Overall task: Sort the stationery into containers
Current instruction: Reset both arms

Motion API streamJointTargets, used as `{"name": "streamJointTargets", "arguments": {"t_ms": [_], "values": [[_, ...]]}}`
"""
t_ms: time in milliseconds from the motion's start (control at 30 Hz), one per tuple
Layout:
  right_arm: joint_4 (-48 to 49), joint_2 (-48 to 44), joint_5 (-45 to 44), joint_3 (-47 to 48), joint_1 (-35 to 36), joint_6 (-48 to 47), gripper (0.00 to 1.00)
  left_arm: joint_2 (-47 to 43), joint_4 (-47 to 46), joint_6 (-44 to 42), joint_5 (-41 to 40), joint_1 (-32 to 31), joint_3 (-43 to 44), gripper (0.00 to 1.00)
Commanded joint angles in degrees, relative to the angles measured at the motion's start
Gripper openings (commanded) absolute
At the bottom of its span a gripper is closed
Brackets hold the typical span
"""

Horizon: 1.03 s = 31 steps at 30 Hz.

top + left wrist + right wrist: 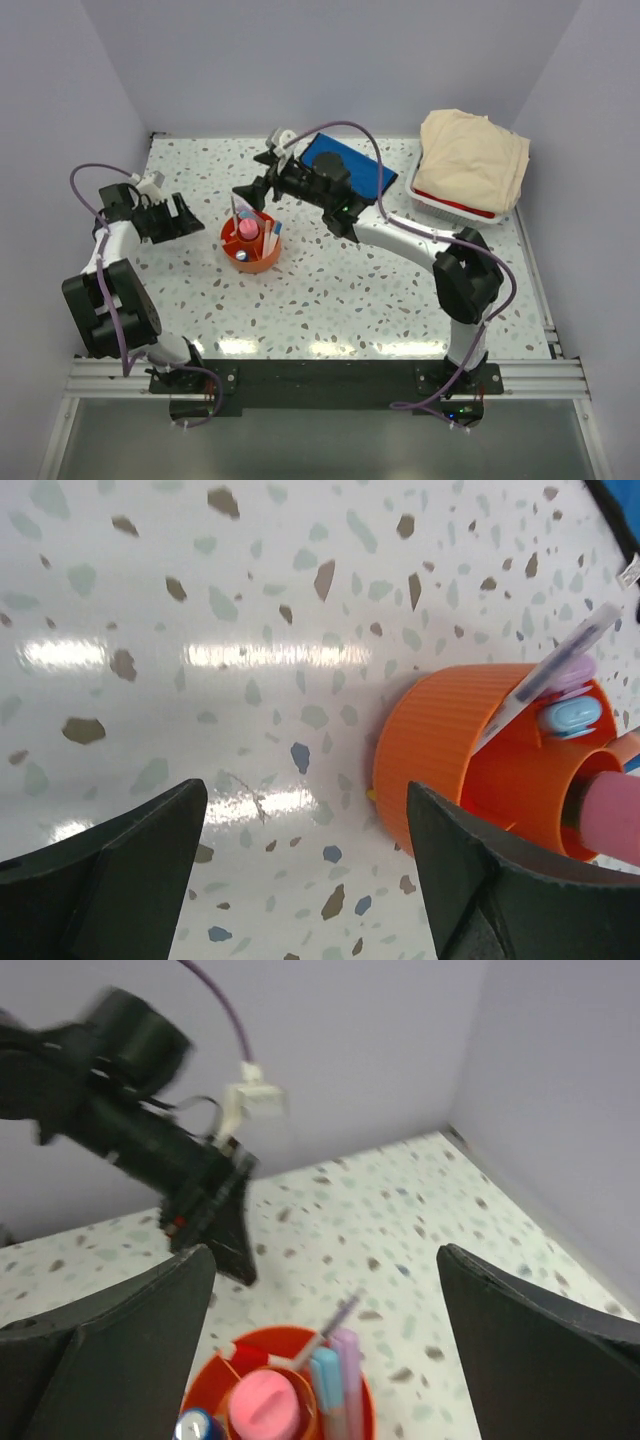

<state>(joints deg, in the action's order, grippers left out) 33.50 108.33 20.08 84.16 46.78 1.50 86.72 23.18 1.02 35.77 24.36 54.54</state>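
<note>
we see both jaws wide open, holding nothing
right gripper (pixel 254 177) above the orange tub (pixel 255 262); left gripper (pixel 184 217) left of it, not touching

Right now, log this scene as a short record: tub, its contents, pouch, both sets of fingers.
orange tub: upright, mid-table
in tub: pink tube, blue-capped marker, lilac marker, thin pen
blue pouch: far side, partly under right arm
left fingers: open, empty, beside tub
right fingers: open, empty, above tub
</note>
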Motion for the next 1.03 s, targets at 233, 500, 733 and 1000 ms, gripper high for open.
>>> {"name": "streamJointTargets", "arguments": {"t_ms": [233,500,733,1000], "values": [[-50.4,-3.0,-31.4,6.5,-15.3,-3.1,0.99,-7.3,-11.0,-0.8,-0.2,0.4,12.3,1.00],[-70.1,6.5,-59.7,20.1,-15.6,-6.3,0.99,-7.7,-13.0,-6.9,-3.6,0.4,12.1,1.00],[-71.7,2.1,-41.9,21.2,-16.4,-3.0,0.99,-5.7,-12.7,-5.1,-6.2,-2.3,12.1,1.00],[-62.7,-0.7,-32.1,22.5,-16.4,-5.0,0.99,-2.3,-11.0,-6.3,-17.6,-7.5,13.0,1.00]]}}
